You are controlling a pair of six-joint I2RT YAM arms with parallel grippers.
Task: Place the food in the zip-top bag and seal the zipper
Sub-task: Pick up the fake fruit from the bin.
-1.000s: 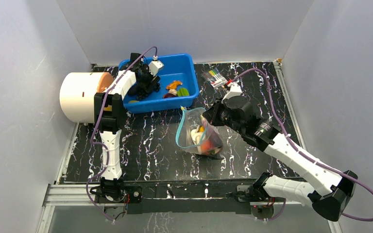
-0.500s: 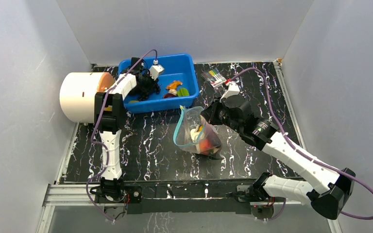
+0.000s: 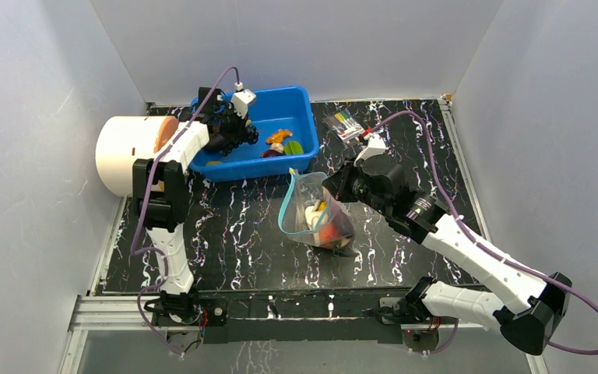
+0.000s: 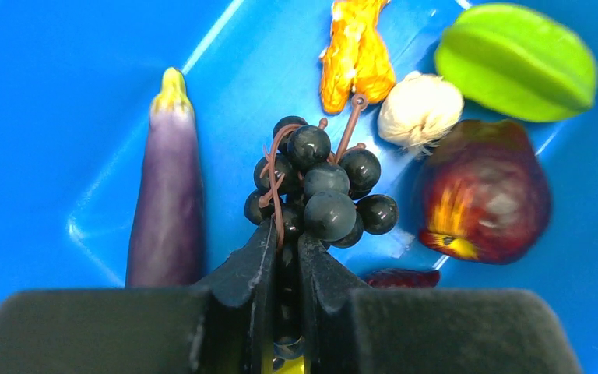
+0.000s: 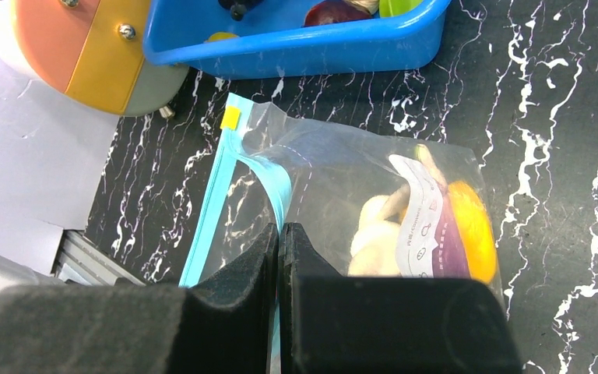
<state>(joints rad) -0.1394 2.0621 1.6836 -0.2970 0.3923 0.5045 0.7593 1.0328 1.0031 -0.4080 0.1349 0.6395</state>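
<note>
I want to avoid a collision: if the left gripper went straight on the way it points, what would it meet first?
Apart from the dark grapes it clamps, the left gripper would probably meet the blue bin floor near the orange piece and the garlic; depth is unclear.

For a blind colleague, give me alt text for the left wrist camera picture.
The left gripper is shut on a bunch of dark grapes in a blue bin. A purple eggplant lies left of them; an orange piece, a garlic bulb, a green slice and a dark red fruit lie to the right.
</note>
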